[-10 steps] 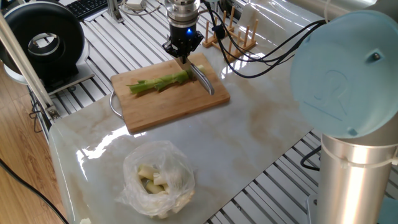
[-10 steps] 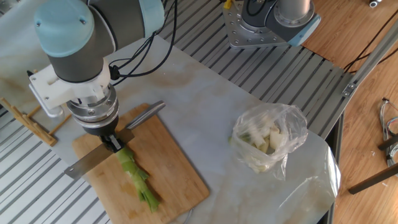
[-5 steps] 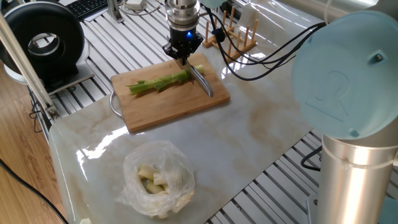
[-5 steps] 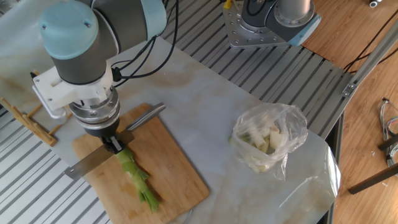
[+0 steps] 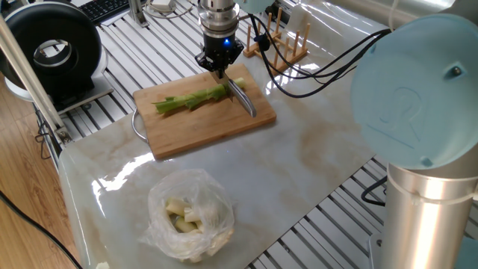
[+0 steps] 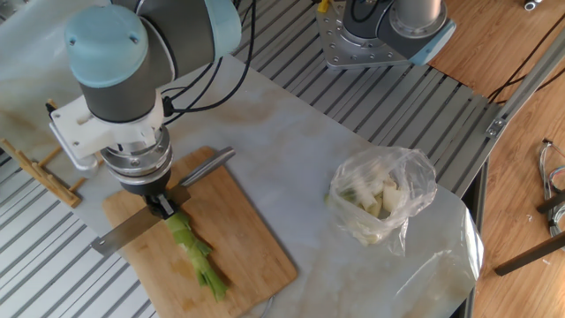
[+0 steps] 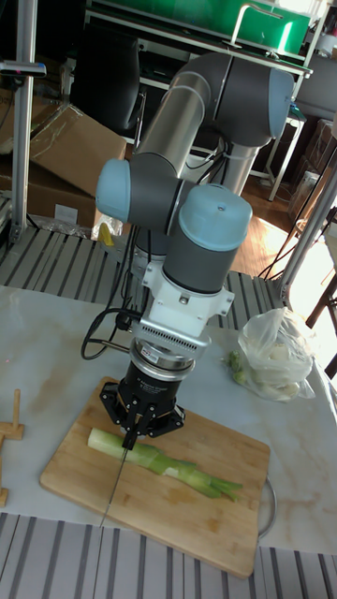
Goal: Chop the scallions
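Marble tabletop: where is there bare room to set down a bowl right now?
The open stretch of the white marble tabletop between the bamboo cutting board and the clear plastic bag of pale pieces is bare. The board is crowded: green scallion stalk, steel knife, gripper above.

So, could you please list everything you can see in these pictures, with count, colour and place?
scallions: one stalk, light green, lying across the cutting board, pale end under the blade.
cutting board: one, light wood, on the marble table near the far edge.
knife: one, steel, blade held across the stalk's pale end.
plastic bag: one, clear, holding pale whitish pieces, on the table apart from the board.
table: one, pale marble.
wooden rack: one, light wood, behind the board.
black round device: one, beyond the table's end.
gripper: one, black, shut on the knife above the board.
arm: one, grey with light-blue caps.
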`<state>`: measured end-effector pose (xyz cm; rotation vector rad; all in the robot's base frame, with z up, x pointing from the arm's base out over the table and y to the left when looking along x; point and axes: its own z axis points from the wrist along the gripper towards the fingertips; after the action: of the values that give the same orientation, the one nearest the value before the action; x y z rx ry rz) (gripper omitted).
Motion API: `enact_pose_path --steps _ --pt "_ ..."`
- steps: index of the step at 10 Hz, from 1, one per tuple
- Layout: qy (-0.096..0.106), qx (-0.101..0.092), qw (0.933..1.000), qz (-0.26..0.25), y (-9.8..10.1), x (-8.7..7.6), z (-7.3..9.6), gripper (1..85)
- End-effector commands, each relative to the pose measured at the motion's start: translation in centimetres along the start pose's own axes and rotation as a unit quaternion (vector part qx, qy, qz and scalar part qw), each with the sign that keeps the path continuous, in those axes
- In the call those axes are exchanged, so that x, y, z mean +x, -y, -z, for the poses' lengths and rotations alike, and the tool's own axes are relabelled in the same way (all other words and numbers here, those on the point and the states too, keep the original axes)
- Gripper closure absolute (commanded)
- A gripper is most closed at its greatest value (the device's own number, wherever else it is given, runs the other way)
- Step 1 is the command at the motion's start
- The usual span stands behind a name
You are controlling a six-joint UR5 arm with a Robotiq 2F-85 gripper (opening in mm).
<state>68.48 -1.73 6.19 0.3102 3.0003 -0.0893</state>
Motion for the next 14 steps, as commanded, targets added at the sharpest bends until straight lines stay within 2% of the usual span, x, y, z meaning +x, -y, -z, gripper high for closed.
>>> enact_pose_path --steps 1,6,11,14 --pt "0.0 -0.004 1.0 -0.006 -0.4 0.0 0.1 84.7" --pt "-0.003 0.0 0.9999 -0.014 -1.1 0.6 0.8 84.7" --pt "-0.004 -0.005 0.9999 -0.016 -1.3 0.6 0.3 84.7" --pt "0.012 -0.009 0.9999 -0.004 -0.8 -0.5 0.0 84.7"
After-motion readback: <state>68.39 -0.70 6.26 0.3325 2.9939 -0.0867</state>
